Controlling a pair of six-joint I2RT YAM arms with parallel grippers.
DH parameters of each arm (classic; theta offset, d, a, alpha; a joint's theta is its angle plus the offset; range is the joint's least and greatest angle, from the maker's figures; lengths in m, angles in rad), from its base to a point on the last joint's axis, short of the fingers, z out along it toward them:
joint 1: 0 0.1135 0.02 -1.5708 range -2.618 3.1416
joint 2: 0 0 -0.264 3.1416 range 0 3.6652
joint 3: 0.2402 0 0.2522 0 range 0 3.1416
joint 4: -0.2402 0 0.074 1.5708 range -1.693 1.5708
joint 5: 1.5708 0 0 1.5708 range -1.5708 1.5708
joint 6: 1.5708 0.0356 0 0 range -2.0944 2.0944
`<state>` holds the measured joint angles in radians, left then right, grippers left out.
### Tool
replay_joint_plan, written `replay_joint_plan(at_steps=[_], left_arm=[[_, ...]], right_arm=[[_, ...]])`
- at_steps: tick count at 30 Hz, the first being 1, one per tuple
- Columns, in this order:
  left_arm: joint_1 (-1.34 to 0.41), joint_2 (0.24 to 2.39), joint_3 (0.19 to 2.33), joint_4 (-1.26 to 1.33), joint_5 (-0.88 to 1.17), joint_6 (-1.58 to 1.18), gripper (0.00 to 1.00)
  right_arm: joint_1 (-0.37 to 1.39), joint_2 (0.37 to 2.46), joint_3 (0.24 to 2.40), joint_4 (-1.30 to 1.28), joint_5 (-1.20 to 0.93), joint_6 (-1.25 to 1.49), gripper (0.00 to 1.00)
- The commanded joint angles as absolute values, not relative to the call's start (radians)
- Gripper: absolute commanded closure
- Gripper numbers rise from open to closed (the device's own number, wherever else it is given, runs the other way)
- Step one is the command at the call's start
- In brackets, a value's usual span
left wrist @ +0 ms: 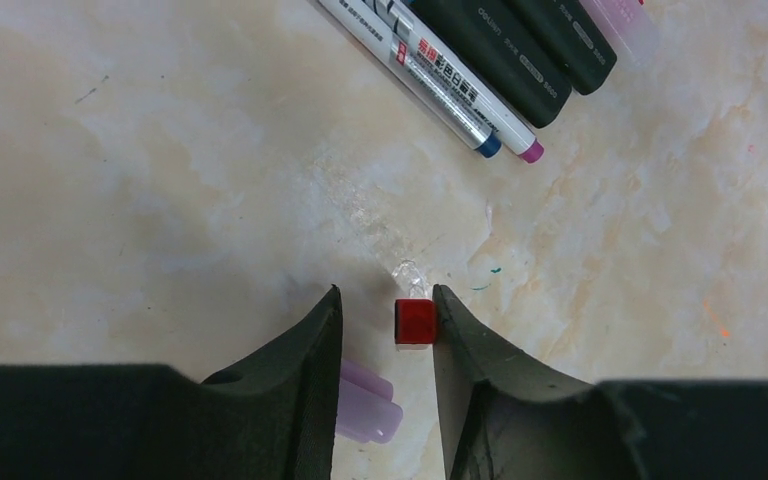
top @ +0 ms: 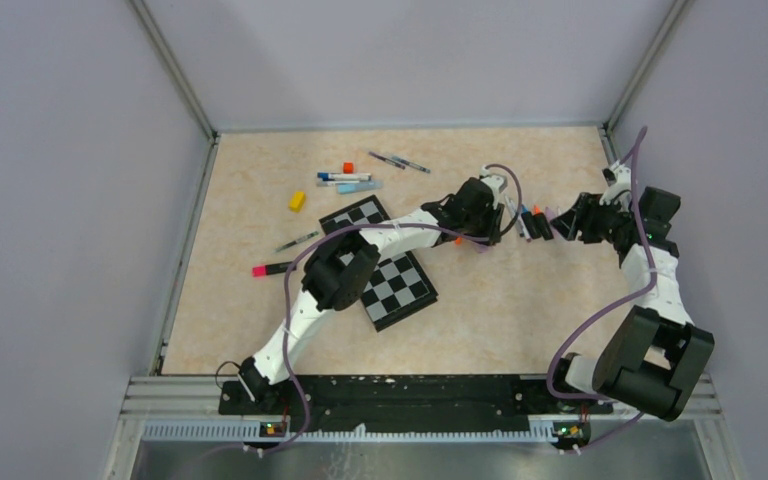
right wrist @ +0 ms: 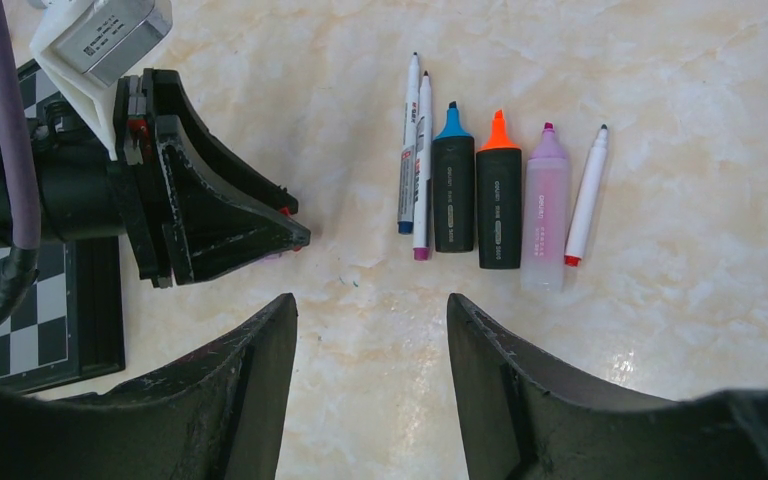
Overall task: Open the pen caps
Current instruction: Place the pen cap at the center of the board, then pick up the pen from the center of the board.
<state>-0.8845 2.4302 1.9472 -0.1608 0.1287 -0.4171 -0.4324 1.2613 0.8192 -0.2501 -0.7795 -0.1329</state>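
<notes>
**Ana:** Pen caps (left wrist: 365, 402), where are they?

**Ben:** A small red cap (left wrist: 413, 322) lies on the table (left wrist: 160, 150) between the parted fingers of the left gripper (left wrist: 387, 295). It sits just beside one finger and is not clamped. A lilac cap (left wrist: 368, 400) lies partly under the other finger.

**Ana:** And the right gripper (right wrist: 371, 300)?

**Ben:** It is open, with nothing between its fingers. It hangs over the table near a row of six uncapped pens (right wrist: 498, 200).

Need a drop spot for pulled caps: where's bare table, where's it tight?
Free: near strip between the checkerboard and the right arm; far-left corner beyond the yellow block. Crowded: the marker row between the left gripper and right gripper, the pen cluster far centre.
</notes>
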Motion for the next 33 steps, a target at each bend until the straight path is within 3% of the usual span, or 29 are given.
replay_joint_plan(at_steps=[1, 12, 20, 24, 29, 33], left_arm=[[-0.887, 2.368, 1.985, -0.125, 0.091, -0.354, 0.56], [-0.885, 2.279, 1.963, -0.101, 0.075, -0.313, 0.54], [-0.885, 1.994, 1.718, 0.072, 0.011, -0.225, 0.53], [-0.885, 1.773, 1.480, 0.171, -0.075, -0.171, 0.38], [-0.879, 1.457, 1.179, 0.214, -0.171, -0.139, 0.04], [-0.850, 1.232, 1.006, 0.142, -0.187, -0.205, 0.01]], right_arm=[[-0.440, 1.259, 0.862, -0.211, -0.787, -0.132, 0.44], [-0.441, 1.243, 0.846, -0.210, -0.822, -0.159, 0.44], [-0.441, 1.203, 0.812, -0.212, -0.996, -0.226, 0.44], [-0.440, 1.171, 0.788, -0.208, -1.056, -0.258, 0.44], [-0.440, 1.117, 0.734, -0.178, -1.115, -0.287, 0.44], [-0.441, 1.082, 0.697, -0.164, -1.154, -0.313, 0.44]])
